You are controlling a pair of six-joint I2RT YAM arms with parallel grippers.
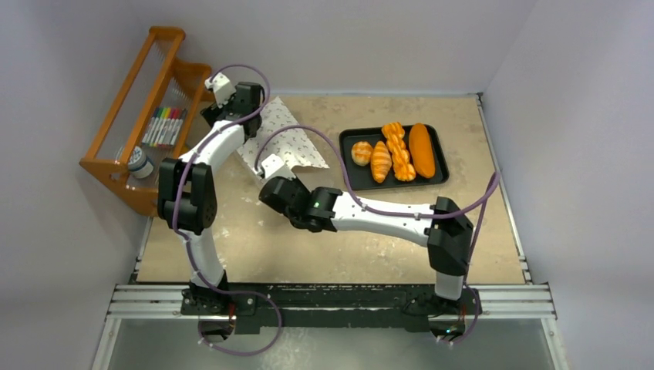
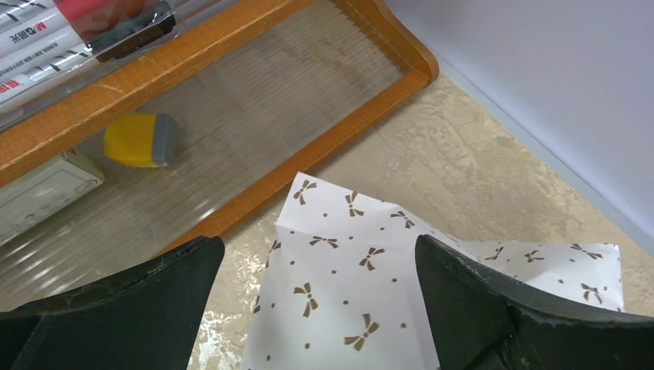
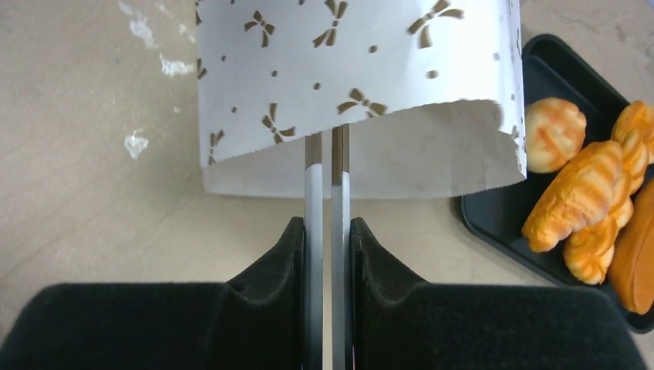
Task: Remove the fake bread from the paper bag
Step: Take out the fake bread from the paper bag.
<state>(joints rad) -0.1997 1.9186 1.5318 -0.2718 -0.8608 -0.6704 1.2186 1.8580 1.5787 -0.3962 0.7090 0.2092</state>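
Surface: beige mottled table [image 1: 308, 254] closed in by pale walls.
Landmark: black tray [image 1: 365, 176] on the far right part of the table.
Fake bread [image 1: 397, 150]: four pieces lie in the tray, clear of the bag. From the tray's left side they are a round roll [image 1: 362, 153], a croissant [image 1: 380, 162], a ridged twisted stick and a smooth long loaf [image 1: 421, 150].
Bread axes: the three long pieces lie side by side. Each runs from the tray's far edge toward its near edge, near ends leaning slightly right.
Paper bag [image 1: 297, 148]: white with brown bows and dots, flat on the table just left of the tray.
Bag axis: seems to run diagonally, closed end far and away from the tray. The mouth is at the near end, its upper lip arched up.
Right gripper [image 3: 325, 154]: at the bag's mouth, left of the tray. Its fingers [image 3: 314, 200] are nearly together with a thin slit between them. The tips are hidden under the lip, so I cannot tell whether they pinch anything.
Left gripper [image 2: 318, 304]: over the bag's far corner, farther from the tray, fingers spread wide and holding nothing.
Orange rack [image 1: 123, 131]: well left of the tray, beyond the bag, holding markers [image 1: 163, 126].
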